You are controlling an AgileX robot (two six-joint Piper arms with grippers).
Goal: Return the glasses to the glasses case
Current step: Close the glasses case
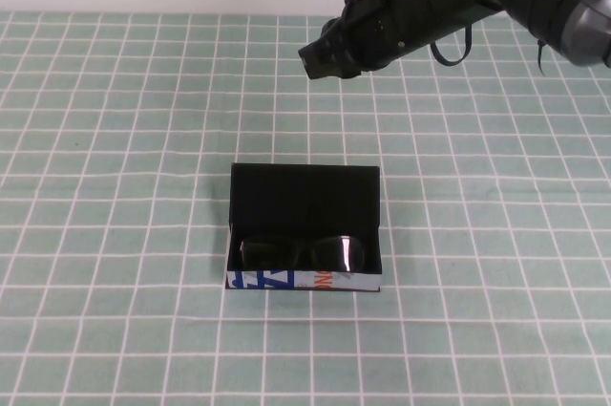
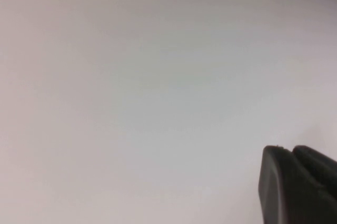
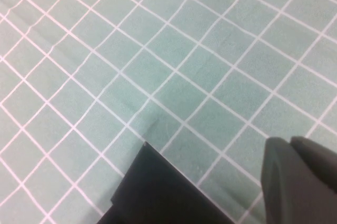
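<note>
A pale, bare wall runs behind the far edge of a table covered with a green cloth [image 1: 115, 138] ruled in a white grid; the cloth lies flat, with only faint creases showing in the right wrist view.

The glasses case [image 1: 305, 198] sits near the middle of the cloth, a little toward the near edge, its lid standing open at the back and its white printed front edge facing the near side. The glasses [image 1: 304, 252] already lie inside it, folded and lengthwise just behind that front edge, lenses catching some light. So the main step looks done: the glasses are back in the case. What may be left, judging by the upright lid, is closing it, if the task asks that much.

The right gripper [image 1: 320, 58] hangs high over the far part of the table, well apart from the case, its jaws together and holding nothing. The left gripper [image 2: 295, 182] does not show in the high view; its wrist camera faces only a blank whitish surface, and the fingers appear pressed together and empty, moving quickly out of that view
</note>
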